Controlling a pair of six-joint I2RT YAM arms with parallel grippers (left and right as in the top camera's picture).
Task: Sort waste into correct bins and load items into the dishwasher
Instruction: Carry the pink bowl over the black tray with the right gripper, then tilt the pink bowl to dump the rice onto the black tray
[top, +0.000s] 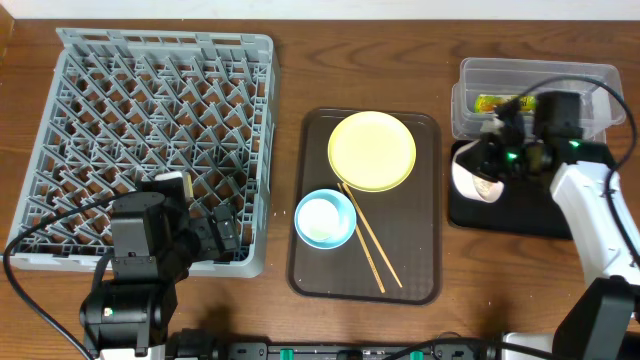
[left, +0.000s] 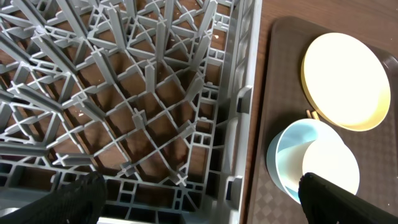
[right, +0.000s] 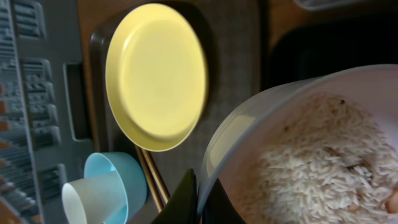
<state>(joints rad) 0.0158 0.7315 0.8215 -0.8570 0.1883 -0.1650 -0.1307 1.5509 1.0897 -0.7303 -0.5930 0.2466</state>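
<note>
My right gripper (top: 487, 160) is shut on the rim of the white bowl (top: 472, 178), holding it tipped over the black tray (top: 500, 215). In the right wrist view the gripper (right: 204, 199) pinches the bowl's rim (right: 249, 124), and rice crumbs (right: 323, 162) fill the bowl. The clear tub (top: 535, 92) holds the yellow-green wrapper (top: 493, 102). The yellow plate (top: 372, 150), the light blue bowl (top: 325, 218) with the white cup (left: 329, 165) inside, and the chopsticks (top: 372, 240) lie on the brown tray (top: 420, 270). My left gripper (left: 199, 199) is open over the dish rack's (top: 150, 130) near right corner.
The brown serving tray sits between the rack and the bins. Black cables loop by the left arm's base (top: 40, 235) and over the clear tub (top: 600, 90). The tissue scrap is partly visible.
</note>
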